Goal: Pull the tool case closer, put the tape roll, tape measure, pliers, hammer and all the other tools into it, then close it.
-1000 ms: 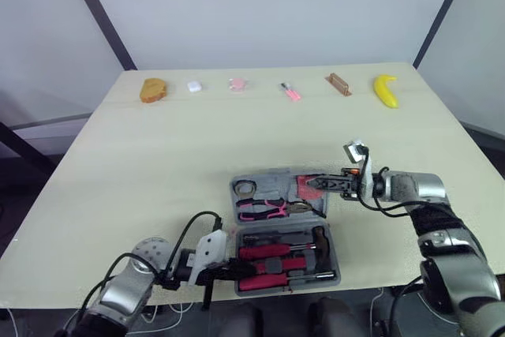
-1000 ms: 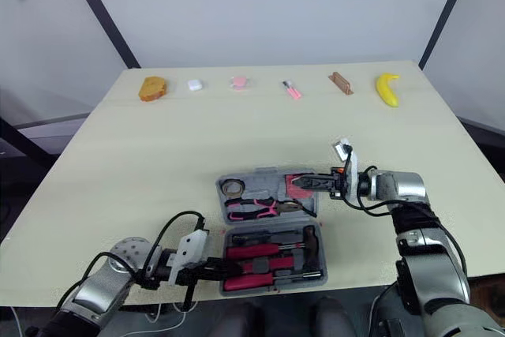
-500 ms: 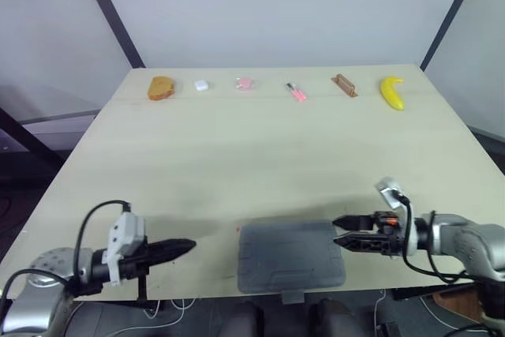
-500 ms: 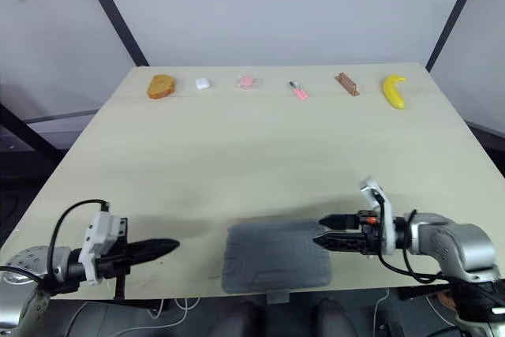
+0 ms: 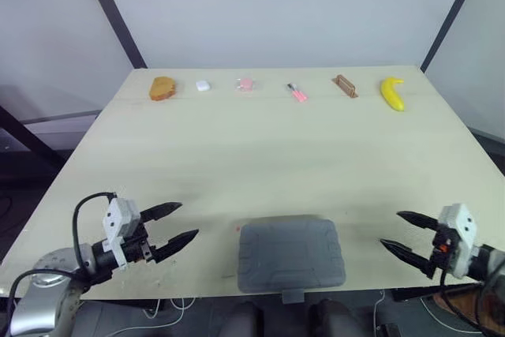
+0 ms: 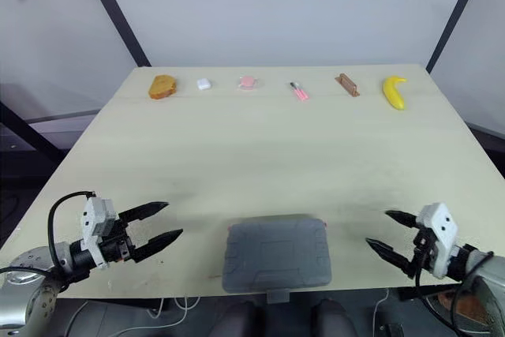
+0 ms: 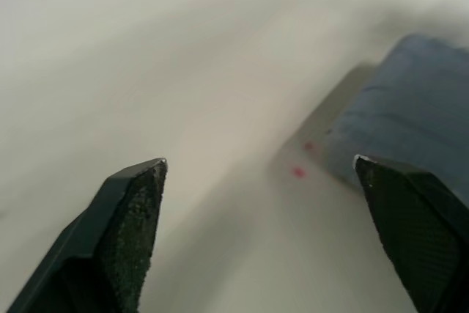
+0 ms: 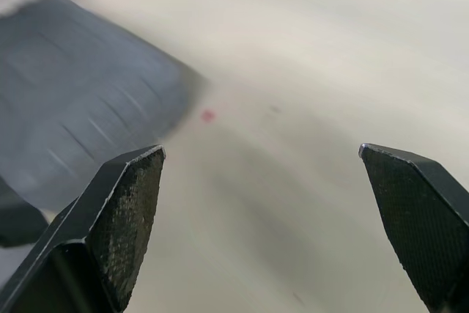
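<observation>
The grey tool case (image 5: pixel 290 252) lies shut, lid down, at the near edge of the table, in the middle; no tools show outside it. My left gripper (image 5: pixel 188 220) hovers to the left of the case, open, nothing between its fingers. My right gripper (image 5: pixel 390 229) stands off to the right of the case, also open and empty. The left wrist view has a corner of the case (image 7: pixel 418 119) ahead of the spread fingers (image 7: pixel 128 218). In the right wrist view, the case (image 8: pixel 80 86) lies beyond one finger (image 8: pixel 121 210).
Along the far edge of the pale table (image 5: pixel 260 147) sit an orange bread-like piece (image 5: pixel 162 87), a small white object (image 5: pixel 203 85), a pink object (image 5: pixel 244 84), a pink marker (image 5: pixel 297 93), a brown block (image 5: pixel 344 85) and a banana (image 5: pixel 391 92).
The case, open with tools inside a second ago, is now shut. My left gripper has opened. Both grippers have drawn back from the case, and the camera has shifted.
</observation>
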Motion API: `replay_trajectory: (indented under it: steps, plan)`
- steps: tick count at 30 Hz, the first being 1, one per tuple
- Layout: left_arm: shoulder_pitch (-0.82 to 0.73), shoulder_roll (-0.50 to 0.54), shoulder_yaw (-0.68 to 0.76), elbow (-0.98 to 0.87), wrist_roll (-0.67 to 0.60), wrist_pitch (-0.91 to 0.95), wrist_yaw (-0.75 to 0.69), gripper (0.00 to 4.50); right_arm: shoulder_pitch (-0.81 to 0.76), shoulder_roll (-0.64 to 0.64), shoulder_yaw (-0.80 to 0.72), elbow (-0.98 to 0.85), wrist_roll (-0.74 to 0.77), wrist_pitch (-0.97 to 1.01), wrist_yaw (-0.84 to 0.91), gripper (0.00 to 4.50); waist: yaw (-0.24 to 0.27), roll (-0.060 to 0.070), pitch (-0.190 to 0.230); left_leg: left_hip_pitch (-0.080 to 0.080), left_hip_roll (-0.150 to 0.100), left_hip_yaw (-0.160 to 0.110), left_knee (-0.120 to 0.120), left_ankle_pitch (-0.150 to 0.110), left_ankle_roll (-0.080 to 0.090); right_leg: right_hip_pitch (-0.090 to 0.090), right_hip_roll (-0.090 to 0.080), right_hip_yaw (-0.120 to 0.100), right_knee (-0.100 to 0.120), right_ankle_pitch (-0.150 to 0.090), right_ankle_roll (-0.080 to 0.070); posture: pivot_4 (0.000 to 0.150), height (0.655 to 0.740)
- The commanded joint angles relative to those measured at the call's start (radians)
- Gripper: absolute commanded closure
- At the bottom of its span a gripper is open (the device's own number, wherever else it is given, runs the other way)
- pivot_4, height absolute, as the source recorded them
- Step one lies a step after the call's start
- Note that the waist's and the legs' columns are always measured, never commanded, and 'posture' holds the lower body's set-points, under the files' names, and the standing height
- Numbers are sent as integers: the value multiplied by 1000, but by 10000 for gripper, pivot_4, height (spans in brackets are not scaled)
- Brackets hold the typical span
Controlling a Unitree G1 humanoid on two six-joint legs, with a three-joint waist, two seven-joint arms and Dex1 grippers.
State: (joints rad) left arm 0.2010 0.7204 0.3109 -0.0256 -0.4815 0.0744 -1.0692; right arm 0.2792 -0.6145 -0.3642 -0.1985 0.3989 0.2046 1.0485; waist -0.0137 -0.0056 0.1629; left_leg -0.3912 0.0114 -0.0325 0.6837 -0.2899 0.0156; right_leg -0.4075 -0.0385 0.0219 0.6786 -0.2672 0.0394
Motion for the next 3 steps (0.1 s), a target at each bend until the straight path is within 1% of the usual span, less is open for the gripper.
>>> replay_trajectory:
  steps: [1, 3]
  plan:
    - [-1, -3, 8, -9, 26, -7, 34, 585, 8, 4, -29, 31, 9, -67, -11, 0, 0, 0, 0, 0, 0, 0, 0, 0, 0, 0, 0, 0, 0, 0, 0, 1500, 7400]
    - [-2, -3, 10, 3, 53, -27, 50, 585, 13, 8, -22, 52, 6, -94, -15, 0, 0, 0, 0, 0, 0, 0, 0, 0, 0, 0, 0, 0, 0, 0, 0, 1500, 7400]
